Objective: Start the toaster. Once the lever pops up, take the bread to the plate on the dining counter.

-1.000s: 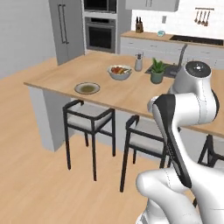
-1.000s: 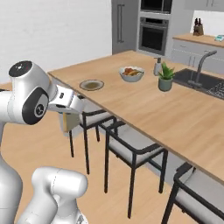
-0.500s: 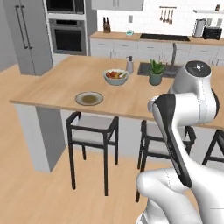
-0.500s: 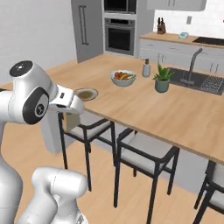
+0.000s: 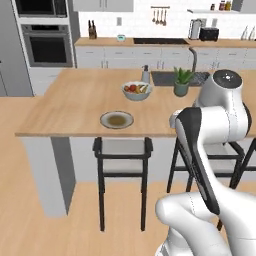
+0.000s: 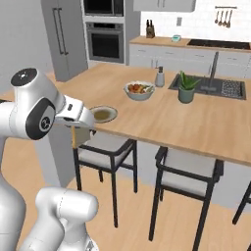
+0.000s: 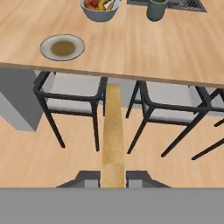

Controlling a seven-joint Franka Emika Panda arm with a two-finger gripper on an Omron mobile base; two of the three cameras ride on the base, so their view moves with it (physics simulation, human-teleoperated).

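Between the two dark finger tips at the bottom of the hand view stands the bread [image 7: 113, 135], seen edge-on as a narrow tan strip that runs up the middle of the picture from the gripper [image 7: 113, 178]. The jaws are closed narrowly on the slice, one tip pressed to each flat face, so the bread is held upright between them and reaches forward past the tips. In the right base view the gripper [image 6: 80, 128] hangs at the near edge of the dining counter [image 6: 206, 122], and a pale yellow sliver of the bread [image 6: 74, 137] shows just below the hand, out in front of the counter's edge and above the black stool [image 6: 105, 156]. Beyond the far end of the slice, the hand view shows the counter's front edge and two stools tucked under it. On the wood top, up and to the left of the bread, lies the plate [image 7: 62, 47], round and grey-green with a darker middle, well apart from the slice. Farther back stand a white fruit bowl [image 7: 99, 8] and a potted plant [image 7: 157, 8]. From the left base view the plate [image 5: 116, 119] sits near the counter's front edge, with the bowl behind it.
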